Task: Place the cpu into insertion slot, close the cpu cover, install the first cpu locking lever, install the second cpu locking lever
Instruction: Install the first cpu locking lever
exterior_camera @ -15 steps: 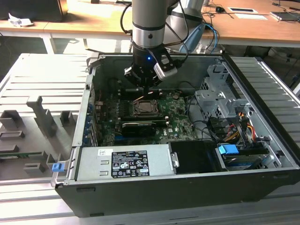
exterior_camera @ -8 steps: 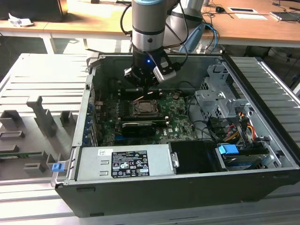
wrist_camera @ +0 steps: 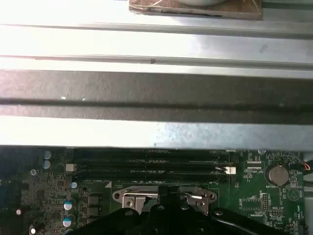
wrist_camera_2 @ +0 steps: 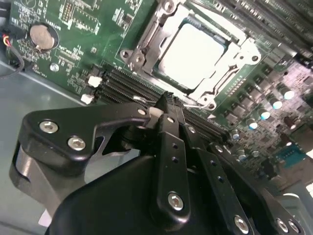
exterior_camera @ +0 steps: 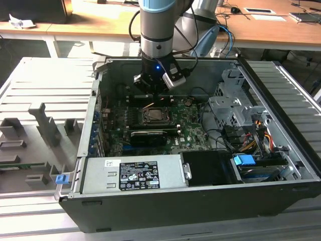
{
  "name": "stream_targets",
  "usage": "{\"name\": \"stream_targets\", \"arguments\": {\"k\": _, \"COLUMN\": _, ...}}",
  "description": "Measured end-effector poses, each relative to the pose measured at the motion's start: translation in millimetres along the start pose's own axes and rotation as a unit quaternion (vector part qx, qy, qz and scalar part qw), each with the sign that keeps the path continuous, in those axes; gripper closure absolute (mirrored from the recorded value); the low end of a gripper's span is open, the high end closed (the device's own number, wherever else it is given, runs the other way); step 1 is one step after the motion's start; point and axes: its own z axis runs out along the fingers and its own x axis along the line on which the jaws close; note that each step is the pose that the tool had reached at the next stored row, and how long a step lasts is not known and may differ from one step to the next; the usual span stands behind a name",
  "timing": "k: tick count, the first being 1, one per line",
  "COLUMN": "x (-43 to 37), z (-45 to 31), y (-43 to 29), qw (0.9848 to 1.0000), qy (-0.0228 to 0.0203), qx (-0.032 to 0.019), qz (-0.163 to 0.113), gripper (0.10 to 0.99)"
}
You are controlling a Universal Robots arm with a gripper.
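Gripper (wrist_camera_2: 166,100) jaws pinched together, holding nothing, tip just beside the cpu cover (wrist_camera_2: 143,46) edge. cpu (wrist_camera_2: 193,54) sits in the insertion slot (exterior_camera: 156,116), framed by the cpu cover. Looks like the lever step: push low and steady, clear of the memory slots (wrist_camera_2: 128,84).

Exterior view: room light was even and diffuse, and the picture was soft throughout. The inside of the computer case (exterior_camera: 200,211) lay in shade beneath the arm (exterior_camera: 156,25), where a small blue light (exterior_camera: 158,67) glowed.

Second wrist view: glare washed the cpu (wrist_camera_2: 193,54) face out to near white, and the capacitor tops (wrist_camera_2: 274,104) flared. The black gripper (wrist_camera_2: 166,99) sat close to the lens, dark but in focus.

First wrist view: the case wall (wrist_camera: 156,41) was overexposed in pale bands, with one dark shadow band between them. The circuit board (wrist_camera: 254,200) was dim and blurred.
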Motion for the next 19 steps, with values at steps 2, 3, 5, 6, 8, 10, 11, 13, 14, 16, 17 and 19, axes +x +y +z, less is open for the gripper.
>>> {"name": "stream_targets", "arguments": {"k": 2, "x": 0.0, "z": 0.1, "y": 0.1, "qw": 1.0, "qy": 0.0004, "qx": -0.0002, "qz": -0.006, "gripper": 0.98}}
{"name": "stream_targets", "arguments": {"k": 3, "x": 0.0, "z": 0.3, "y": 0.1, "qw": 0.9998, "qy": 0.002, "qx": -0.0009, "qz": -0.022, "gripper": 0.98}}
{"name": "stream_targets", "arguments": {"k": 5, "x": 0.0, "z": 0.7, "y": 1.9, "qw": 0.9997, "qy": 0.002, "qx": -0.0002, "qz": -0.023, "gripper": 0.98}}
{"name": "stream_targets", "arguments": {"k": 6, "x": -0.1, "z": 0.9, "y": 2.4, "qw": 0.9997, "qy": 0.002, "qx": 0.0003, "qz": -0.023, "gripper": 0.98}}
{"name": "stream_targets", "arguments": {"k": 8, "x": -0.2, "z": 1.4, "y": 4.5, "qw": 0.9997, "qy": 0.0021, "qx": 0.0025, "qz": -0.023, "gripper": 0.98}}
{"name": "stream_targets", "arguments": {"k": 10, "x": -0.3, "z": 2.6, "y": 6.4, "qw": 0.9997, "qy": 0.0021, "qx": 0.0036, "qz": -0.023, "gripper": 0.98}}
{"name": "stream_targets", "arguments": {"k": 11, "x": -1.1, "z": 4.4, "y": 7.2, "qw": 0.9997, "qy": 0.0022, "qx": 0.0045, "qz": -0.024, "gripper": 0.98}}
{"name": "stream_targets", "arguments": {"k": 13, "x": -1.7, "z": 6.5, "y": 8.5, "qw": 0.9997, "qy": 0.0022, "qx": 0.0046, "qz": -0.023, "gripper": 0.98}}
{"name": "stream_targets", "arguments": {"k": 14, "x": -2.1, "z": 7.5, "y": 9.1, "qw": 0.9997, "qy": 0.0022, "qx": 0.0046, "qz": -0.024, "gripper": 0.98}}
{"name": "stream_targets", "arguments": {"k": 16, "x": -3.2, "z": 9.5, "y": 10.2, "qw": 0.9997, "qy": 0.0022, "qx": 0.0046, "qz": -0.024, "gripper": 0.98}}
{"name": "stream_targets", "arguments": {"k": 17, "x": -4.2, "z": 10.6, "y": 10.8, "qw": 0.9997, "qy": 0.0022, "qx": 0.0046, "qz": -0.024, "gripper": 0.98}}
{"name": "stream_targets", "arguments": {"k": 19, "x": -6.6, "z": 12.0, "y": 11.4, "qw": 0.9997, "qy": 0.0021, "qx": 0.0045, "qz": -0.023, "gripper": 0.98}}
